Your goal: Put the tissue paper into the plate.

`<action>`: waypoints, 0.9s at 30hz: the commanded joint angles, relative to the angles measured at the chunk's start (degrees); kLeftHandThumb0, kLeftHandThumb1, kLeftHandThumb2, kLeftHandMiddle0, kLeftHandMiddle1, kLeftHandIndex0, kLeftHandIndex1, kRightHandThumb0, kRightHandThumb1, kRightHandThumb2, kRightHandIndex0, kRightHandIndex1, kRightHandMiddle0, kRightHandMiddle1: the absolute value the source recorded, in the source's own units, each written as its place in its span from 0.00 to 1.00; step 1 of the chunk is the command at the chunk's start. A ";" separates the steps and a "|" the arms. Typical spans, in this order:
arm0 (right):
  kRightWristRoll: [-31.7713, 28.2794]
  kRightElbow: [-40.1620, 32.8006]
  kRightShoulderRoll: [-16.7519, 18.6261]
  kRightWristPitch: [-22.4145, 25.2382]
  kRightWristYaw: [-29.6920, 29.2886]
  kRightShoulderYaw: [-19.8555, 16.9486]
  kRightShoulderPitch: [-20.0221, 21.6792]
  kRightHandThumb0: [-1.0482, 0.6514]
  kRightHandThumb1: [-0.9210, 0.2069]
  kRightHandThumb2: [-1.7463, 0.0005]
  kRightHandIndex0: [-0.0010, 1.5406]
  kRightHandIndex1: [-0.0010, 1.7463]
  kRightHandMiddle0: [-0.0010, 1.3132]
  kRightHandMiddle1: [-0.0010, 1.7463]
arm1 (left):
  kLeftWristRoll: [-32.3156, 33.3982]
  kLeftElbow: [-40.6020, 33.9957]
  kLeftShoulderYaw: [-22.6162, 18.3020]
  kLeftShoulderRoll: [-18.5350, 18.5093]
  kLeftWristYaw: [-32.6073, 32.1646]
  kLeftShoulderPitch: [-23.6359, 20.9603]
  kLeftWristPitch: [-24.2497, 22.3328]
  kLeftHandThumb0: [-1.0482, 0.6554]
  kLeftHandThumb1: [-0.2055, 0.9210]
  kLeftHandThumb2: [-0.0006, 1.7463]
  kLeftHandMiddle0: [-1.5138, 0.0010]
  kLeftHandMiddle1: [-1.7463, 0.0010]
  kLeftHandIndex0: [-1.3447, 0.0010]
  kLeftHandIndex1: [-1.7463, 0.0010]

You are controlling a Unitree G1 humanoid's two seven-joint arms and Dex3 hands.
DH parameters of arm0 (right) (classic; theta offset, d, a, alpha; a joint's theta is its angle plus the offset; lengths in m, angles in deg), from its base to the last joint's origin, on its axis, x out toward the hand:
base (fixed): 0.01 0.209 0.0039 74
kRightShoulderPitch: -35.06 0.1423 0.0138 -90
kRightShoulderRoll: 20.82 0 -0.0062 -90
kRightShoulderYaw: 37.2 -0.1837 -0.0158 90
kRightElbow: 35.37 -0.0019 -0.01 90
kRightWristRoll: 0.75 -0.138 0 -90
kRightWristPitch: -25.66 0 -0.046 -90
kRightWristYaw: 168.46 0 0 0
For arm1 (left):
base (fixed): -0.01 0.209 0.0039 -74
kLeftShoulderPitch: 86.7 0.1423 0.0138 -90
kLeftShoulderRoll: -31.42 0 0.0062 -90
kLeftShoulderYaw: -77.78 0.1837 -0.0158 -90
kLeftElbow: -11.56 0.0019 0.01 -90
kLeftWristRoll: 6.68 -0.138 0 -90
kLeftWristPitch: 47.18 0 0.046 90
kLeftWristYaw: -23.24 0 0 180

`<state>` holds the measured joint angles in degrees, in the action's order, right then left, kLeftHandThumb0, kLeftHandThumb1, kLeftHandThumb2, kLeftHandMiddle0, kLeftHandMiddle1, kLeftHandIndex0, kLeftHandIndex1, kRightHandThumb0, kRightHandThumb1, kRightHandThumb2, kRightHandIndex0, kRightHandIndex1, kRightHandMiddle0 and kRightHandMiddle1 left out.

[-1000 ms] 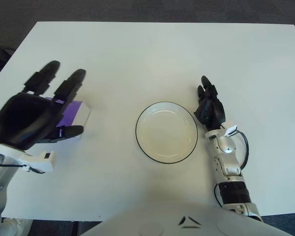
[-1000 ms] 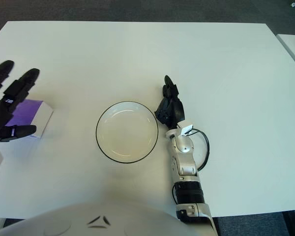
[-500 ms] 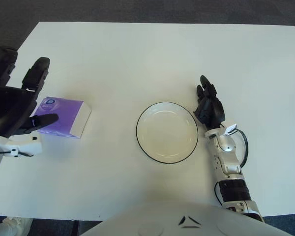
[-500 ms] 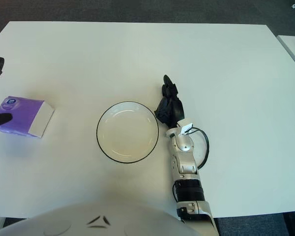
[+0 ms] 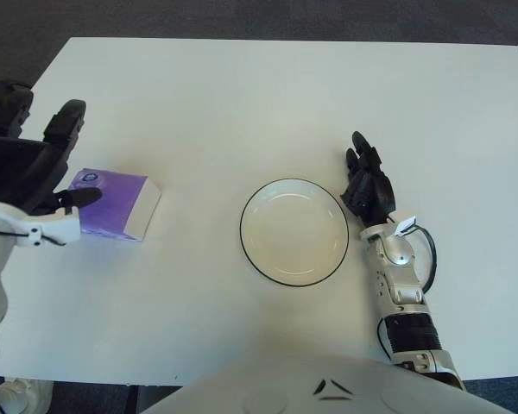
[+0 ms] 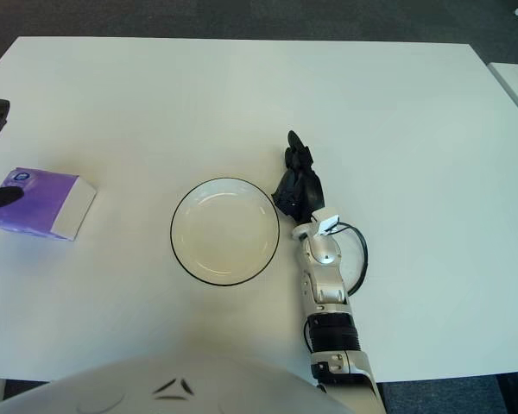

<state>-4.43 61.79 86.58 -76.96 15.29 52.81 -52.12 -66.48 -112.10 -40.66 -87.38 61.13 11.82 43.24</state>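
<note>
Tissue pack [image 5: 110, 203] lies near the surface's [image 5: 242, 95] left edge, well apart from the plate [image 5: 293, 231]. Left robot hand [image 5: 26, 168] beside it, fingers spread, grasping nothing. Right robot hand [image 5: 368, 185] idle just right of plate, fingers extended. Risk: an off-centre grasp nudges the pack off the edge.

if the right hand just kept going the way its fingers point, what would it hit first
Probably nothing: the right hand beside the plate points away from the robot, over bare table to the far edge. The plate stays to its left.

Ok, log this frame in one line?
tissue pack: on table, ungrasped | plate: empty | left hand: open, beside pack | right hand: idle, right of plate
</note>
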 commanded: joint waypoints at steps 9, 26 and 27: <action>0.28 6.87 -0.09 5.58 -0.44 -0.15 -4.89 0.12 0.00 0.37 0.08 0.02 0.00 0.12 | -1.55 3.52 4.91 -2.91 -0.55 -2.62 -1.13 0.00 1.00 0.28 1.00 1.00 1.00 1.00; 0.33 5.53 -0.56 6.27 -0.54 -0.22 -5.60 0.12 0.00 0.37 0.08 0.02 0.00 0.13 | 3.06 8.13 9.40 -8.32 -2.84 -2.00 6.24 0.00 1.00 0.23 1.00 1.00 1.00 1.00; 0.30 5.42 -0.60 6.34 -0.51 -0.23 -5.66 0.12 0.00 0.37 0.08 0.02 0.00 0.13 | 3.75 8.21 9.43 -8.63 -2.61 -1.90 6.66 0.00 1.00 0.24 1.00 1.00 1.00 1.00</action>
<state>-4.36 62.04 86.16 -77.04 15.14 52.73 -51.75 -64.66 -104.39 -31.86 -93.91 58.22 9.32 48.29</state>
